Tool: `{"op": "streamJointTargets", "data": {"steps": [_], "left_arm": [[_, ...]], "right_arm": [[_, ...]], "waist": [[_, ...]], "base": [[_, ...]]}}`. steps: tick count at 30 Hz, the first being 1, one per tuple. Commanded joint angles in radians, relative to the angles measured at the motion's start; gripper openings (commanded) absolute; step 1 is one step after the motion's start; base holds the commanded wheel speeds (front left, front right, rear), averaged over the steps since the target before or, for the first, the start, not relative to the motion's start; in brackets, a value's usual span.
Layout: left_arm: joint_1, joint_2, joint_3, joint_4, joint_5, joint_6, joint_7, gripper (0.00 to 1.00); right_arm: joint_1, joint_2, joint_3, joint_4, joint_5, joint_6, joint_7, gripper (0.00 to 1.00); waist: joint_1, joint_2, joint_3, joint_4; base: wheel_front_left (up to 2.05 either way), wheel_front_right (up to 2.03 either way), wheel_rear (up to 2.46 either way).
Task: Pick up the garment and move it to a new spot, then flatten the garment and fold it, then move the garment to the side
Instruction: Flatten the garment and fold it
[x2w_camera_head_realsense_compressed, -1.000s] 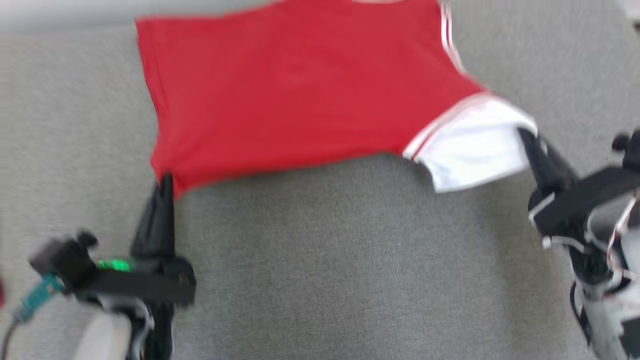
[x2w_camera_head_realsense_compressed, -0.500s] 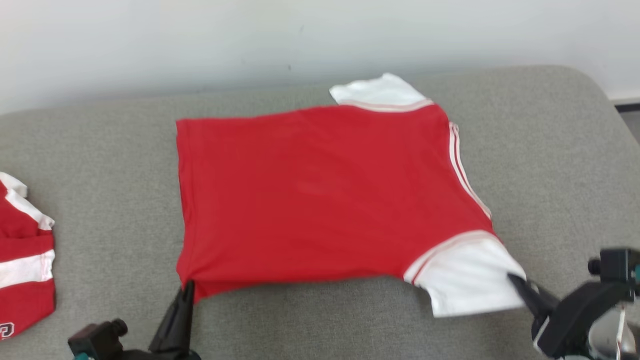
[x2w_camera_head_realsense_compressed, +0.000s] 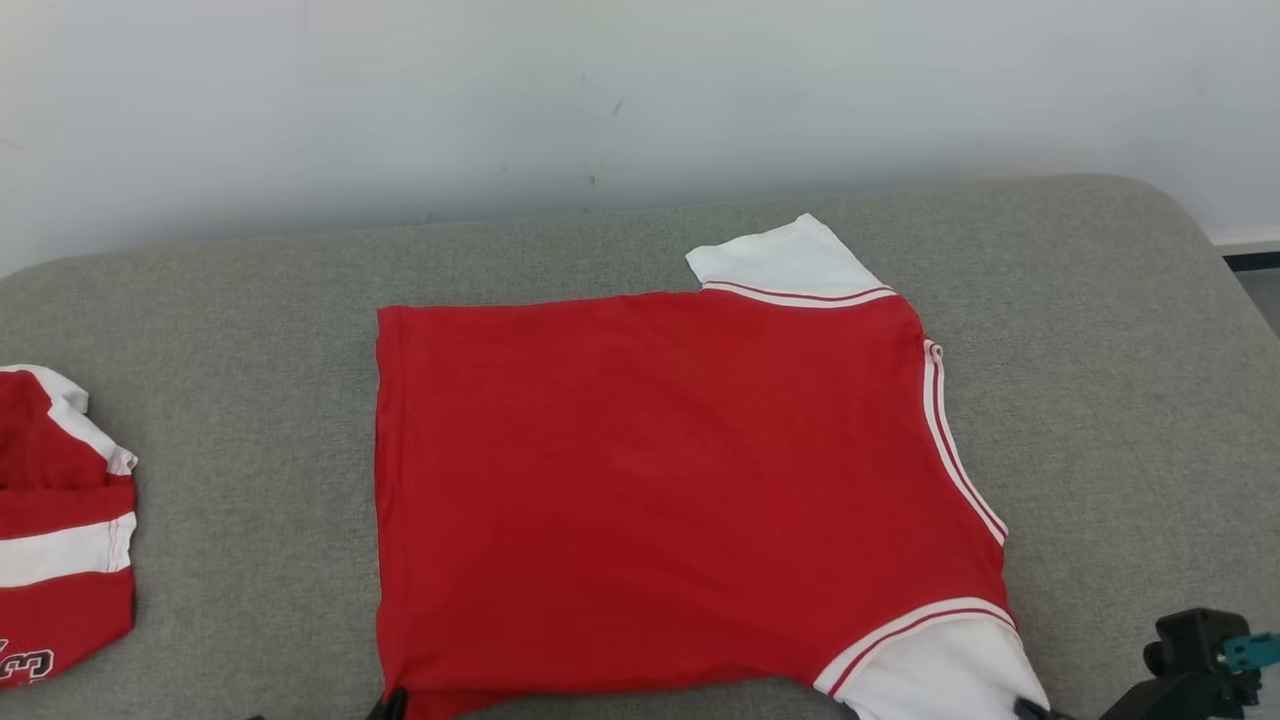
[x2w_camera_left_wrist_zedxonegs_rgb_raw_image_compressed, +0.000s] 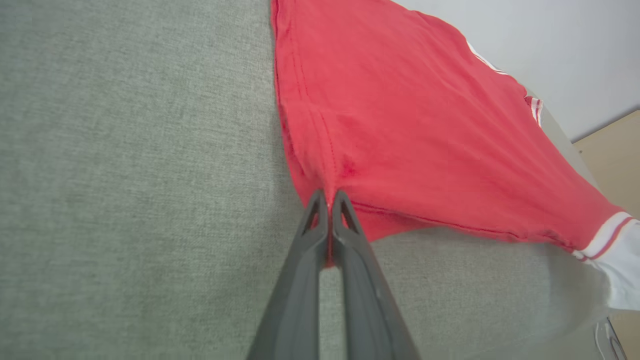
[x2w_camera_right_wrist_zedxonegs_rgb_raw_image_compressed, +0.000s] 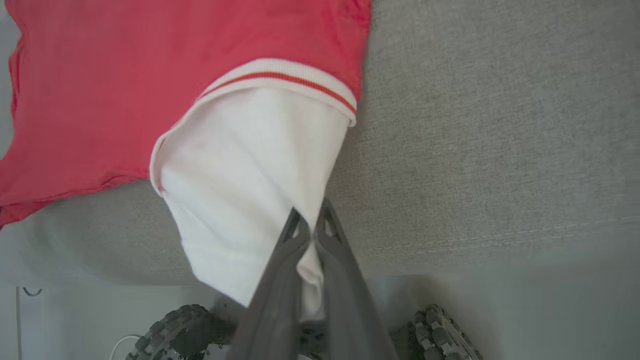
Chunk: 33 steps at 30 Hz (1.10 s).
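Clamping the garment (x2w_camera_head_realsense_compressed: 650, 480) at its near hem corner with left hand (x2w_camera_left_wrist_zedxonegs_rgb_raw_image_compressed: 330, 198), at its white sleeve (x2w_camera_right_wrist_zedxonegs_rgb_raw_image_compressed: 250, 175) with right hand (x2w_camera_right_wrist_zedxonegs_rgb_raw_image_compressed: 311, 220); spread flat across the middle of the grey cushion (x2w_camera_head_realsense_compressed: 1100, 350). Flattening seemingly done; folding, moving aside remaining.

Light is bright, even and diffuse, with no glare. The head view is sharp; the wall (x2w_camera_head_realsense_compressed: 640, 90) dims to a greyer band just above the cushion (x2w_camera_head_realsense_compressed: 220, 330). Shadows are soft: a faint one lies under the lifted edge of the shirt (x2w_camera_left_wrist_zedxonegs_rgb_raw_image_compressed: 425, 125) in the left wrist view. Both wrist views bend lines at their edges, and the fingers (x2w_camera_left_wrist_zedxonegs_rgb_raw_image_compressed: 295, 290) nearest the lens look slightly soft.
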<state>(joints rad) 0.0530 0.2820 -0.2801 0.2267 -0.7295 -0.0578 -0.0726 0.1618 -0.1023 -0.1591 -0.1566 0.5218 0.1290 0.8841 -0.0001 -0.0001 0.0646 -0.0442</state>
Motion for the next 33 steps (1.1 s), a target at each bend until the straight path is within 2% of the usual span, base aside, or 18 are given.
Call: {"op": "streamJointTargets", "data": {"steps": [1,7,11,27,33], "left_arm": [[0.01,0.004,-0.004,-0.01,0.011,0.005,0.004,0.0],[-0.032,-0.011,-0.009,-0.037,-0.004,0.015,0.02,0.0],[-0.076,-0.025,-0.004,-0.038,-0.011,0.041,0.047,0.0],[-0.281,-0.06,-0.004,0.04,0.003,0.153,0.146,0.0],[-0.35,-0.064,-0.017,0.072,0.014,0.172,0.187,0.0]], "right_arm": [[0.003,-0.019,0.004,-0.017,-0.022,0.003,0.008,0.0],[-0.064,0.006,0.007,-0.043,0.025,0.003,-0.01,0.0],[-0.134,-0.004,0.018,-0.025,0.033,0.003,-0.028,0.0],[-0.474,-0.036,0.065,0.219,0.085,0.003,-0.153,0.0],[-0.559,-0.051,0.089,0.295,0.095,0.003,-0.209,0.0]], "waist": [[0.0001,0.0001,0.001,0.0],[0.0001,0.0001,0.006,0.003],[0.0001,0.0001,0.011,0.009],[0.0001,0.0001,0.06,0.026],[0.0001,0.0001,0.091,0.035]], "base": [[0.0,0.0,0.0],[0.0,0.0,0.0],[0.0,0.0,0.0],[0.0,0.0,0.0],[0.0,0.0,0.0]]}}
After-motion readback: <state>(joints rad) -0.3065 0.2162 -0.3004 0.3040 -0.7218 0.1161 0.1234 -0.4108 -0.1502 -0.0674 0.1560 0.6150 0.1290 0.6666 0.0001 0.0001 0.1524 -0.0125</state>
